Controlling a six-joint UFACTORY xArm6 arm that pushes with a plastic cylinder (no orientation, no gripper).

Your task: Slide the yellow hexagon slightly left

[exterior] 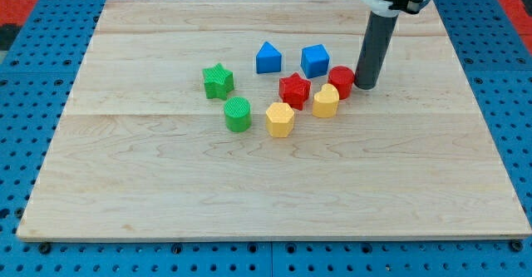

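The yellow hexagon [280, 119] lies near the middle of the wooden board [249, 194]. A green cylinder [237, 114] sits just to its left and a red star [294, 88] just above it to the right. A second yellow block [326, 101], heart-shaped, lies to the hexagon's right. My tip [366, 86] stands at the right end of the cluster, right beside a red round block [341, 81]. It is well right of the yellow hexagon, with the second yellow block and the red blocks between them.
A blue house-shaped block [268, 58] and a blue cube [315, 60] lie above the red star. A green star [218, 81] lies at the cluster's left. A blue pegboard surface [33, 102] surrounds the board.
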